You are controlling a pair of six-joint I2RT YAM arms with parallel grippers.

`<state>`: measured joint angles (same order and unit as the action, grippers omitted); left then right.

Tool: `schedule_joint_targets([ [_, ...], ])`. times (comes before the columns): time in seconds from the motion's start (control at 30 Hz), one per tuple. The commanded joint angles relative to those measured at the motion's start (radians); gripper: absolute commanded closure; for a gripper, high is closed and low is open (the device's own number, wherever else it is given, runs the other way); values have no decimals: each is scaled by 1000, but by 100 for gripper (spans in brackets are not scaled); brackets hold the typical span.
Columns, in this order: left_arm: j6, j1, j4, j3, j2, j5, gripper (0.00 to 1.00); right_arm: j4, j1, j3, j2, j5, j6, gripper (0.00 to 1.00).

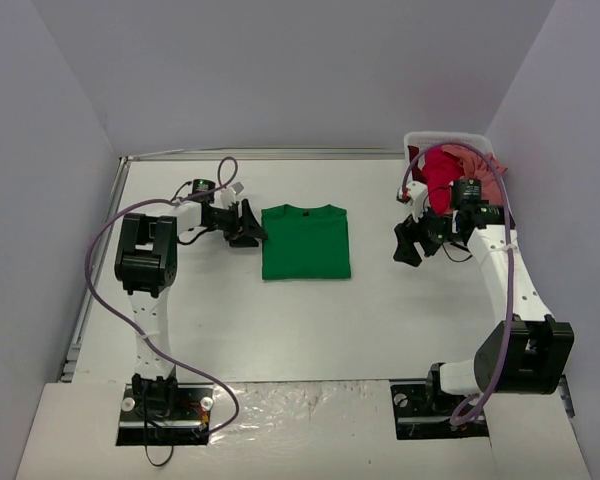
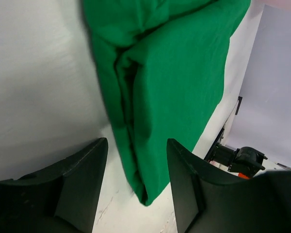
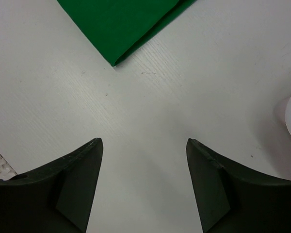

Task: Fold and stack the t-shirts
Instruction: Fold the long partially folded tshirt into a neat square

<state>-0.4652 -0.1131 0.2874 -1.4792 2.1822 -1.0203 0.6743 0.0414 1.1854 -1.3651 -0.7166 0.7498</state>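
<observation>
Just ahead of the left gripper, whose jaws stand partly apart and empty, lies the bright green cloth t-shirt, folded into a tidy rectangle flat on the white table. In the wrist view, its folded side edge passes through the gap between the fingers (the cloth is not pinched). The right gripper, also apart and holding nothing, hovers over bare table well clear of the shirt's opposite edge. Just beyond that gripper, a crumpled crimson red t-shirt and a salmon pink one are heaped in a white slatted plastic basket. The right arm is nearer the heap, so it is probably the one to fetch the next shirt.
</observation>
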Motion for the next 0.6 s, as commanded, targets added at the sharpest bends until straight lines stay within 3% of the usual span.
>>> schedule_joint_targets([
  [0.0,11,-40,15,-30,27,97,50,19,12,0,-3,-37,14,34],
  [0.3,60,-53,82,-33,25,193,65,21,15,2,-11,-44,20,35],
  [0.53,97,-53,117,-59,33,239,97,18,17,-9,-6,-50,29,35],
  [0.57,99,-53,125,-64,34,236,98,19,17,-13,-9,-52,29,35],
])
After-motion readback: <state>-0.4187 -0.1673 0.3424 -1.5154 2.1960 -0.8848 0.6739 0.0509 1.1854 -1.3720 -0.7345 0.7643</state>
